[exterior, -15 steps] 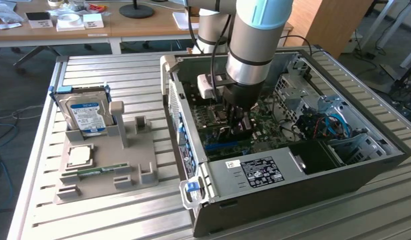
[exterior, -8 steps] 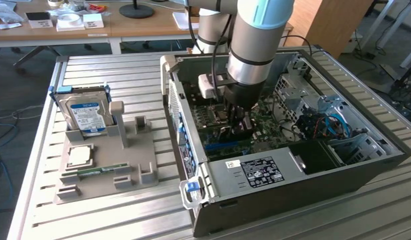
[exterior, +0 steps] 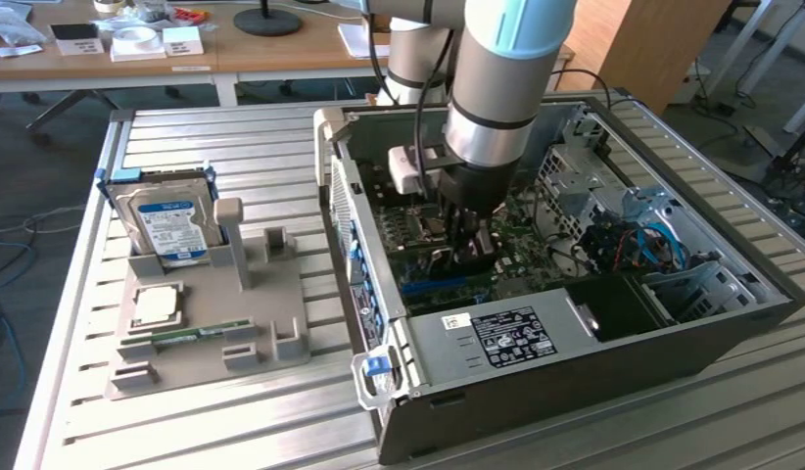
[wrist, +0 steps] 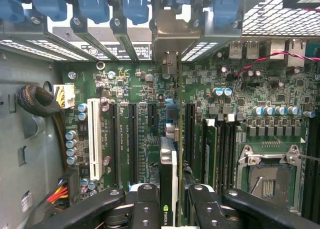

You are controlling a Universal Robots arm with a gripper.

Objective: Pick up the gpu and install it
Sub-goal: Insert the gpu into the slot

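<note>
The robot arm's fingers [wrist: 145, 206] gripped the gpu [wrist: 168, 169] edge-on over the motherboard [wrist: 235, 89] inside the open computer case [exterior: 573, 352].

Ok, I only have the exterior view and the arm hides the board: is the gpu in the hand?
Observer: Yes. In the wrist view the hand is closed on the gpu, edge-on between the fingers.
Operator: Where's its bracket?
Observer: The metal bracket is at the rear slot row.
Operator: Lined up with the slots?
Observer: It runs parallel to the long black slots; whether it is seated, I can't tell.
</note>
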